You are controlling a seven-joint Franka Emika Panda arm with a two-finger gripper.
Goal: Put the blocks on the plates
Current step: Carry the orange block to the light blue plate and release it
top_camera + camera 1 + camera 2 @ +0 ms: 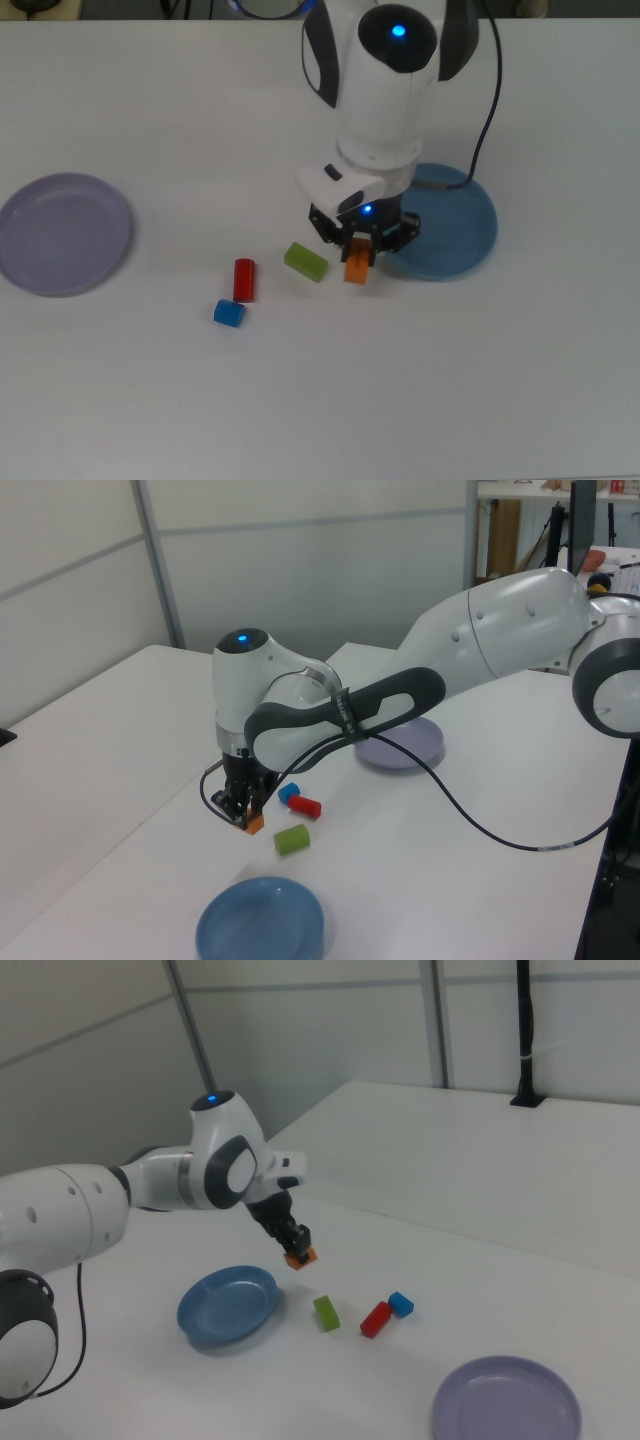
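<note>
Counting four blocks [305, 262]; two plates [455, 222]; one pincer [358, 262].

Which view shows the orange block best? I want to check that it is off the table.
The right view: the orange block hangs in the gripper, clear of the table. The top view shows it from above only; the left view partly hides it.

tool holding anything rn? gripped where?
Yes: the tool is shut on the orange block, gripping it across its middle. The rest of the block sticks out on both sides of the fingertips, clear of the table, near the blue plate.
</note>
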